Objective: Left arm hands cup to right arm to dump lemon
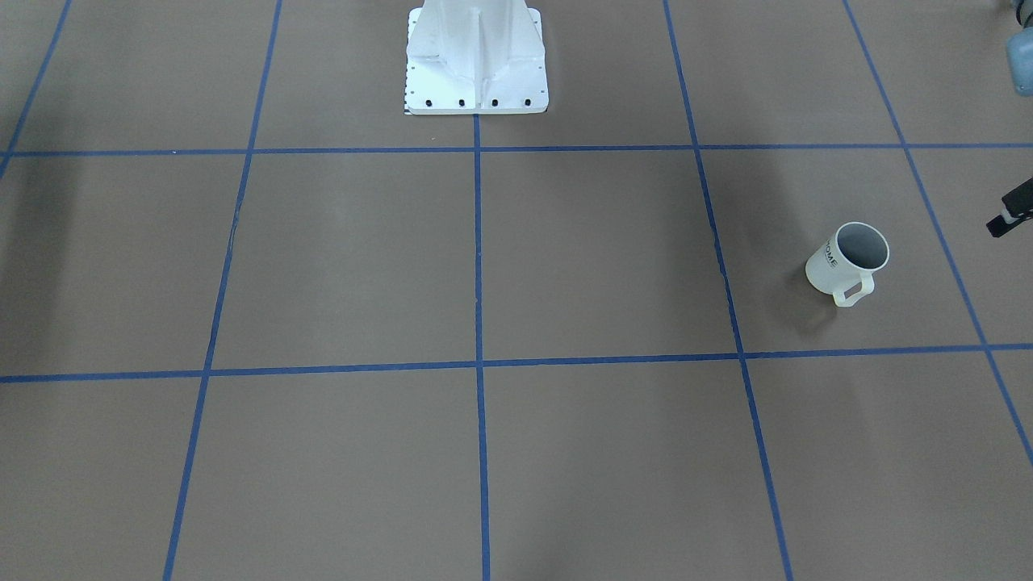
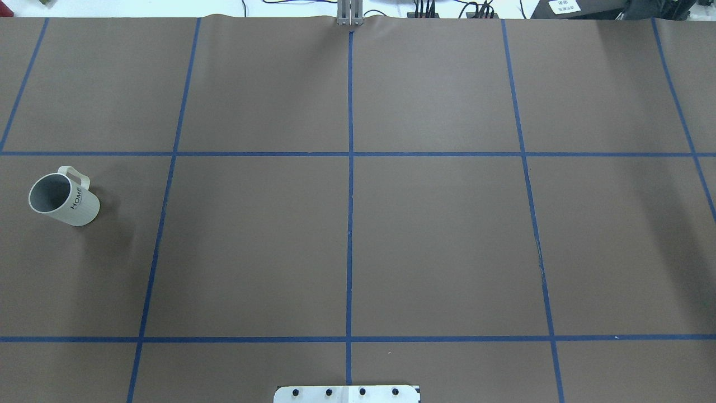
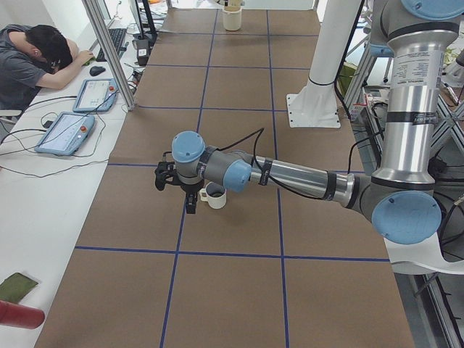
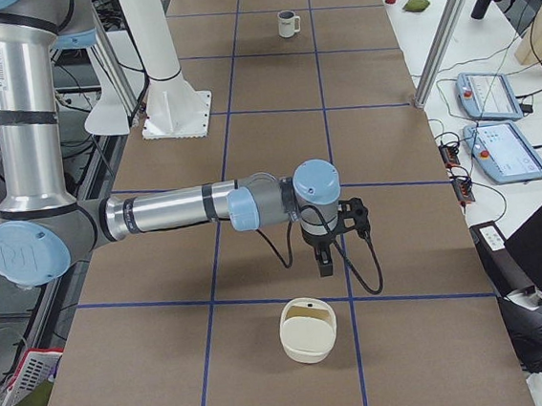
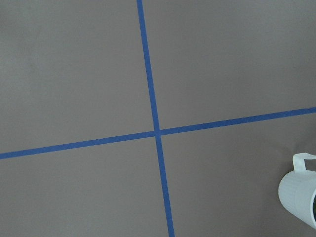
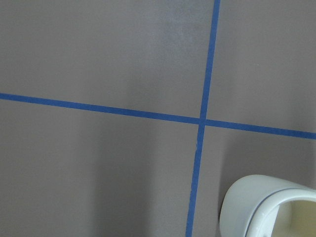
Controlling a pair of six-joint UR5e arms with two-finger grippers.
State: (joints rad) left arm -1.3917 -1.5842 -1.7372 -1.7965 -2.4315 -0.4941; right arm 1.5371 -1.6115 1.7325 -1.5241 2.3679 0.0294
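Front view: you see the left gripper [image 1: 1010, 213] poking in at the right edge. The upright cup [image 1: 847, 260] stands apart at about its 9 o'clock, and you cannot tell its jaws.

Overhead: the cup sits near the table [image 2: 358, 252]'s left edge, with broad surface at its 3 o'clock.

Left side view: your left arm [image 3: 290, 175] stretches out well above the table, gripper pointing down, with the cup just beside it.

Right side view: the right arm [image 4: 176, 210] reaches out likewise, and the right gripper [image 4: 324, 255]'s state cannot be told.
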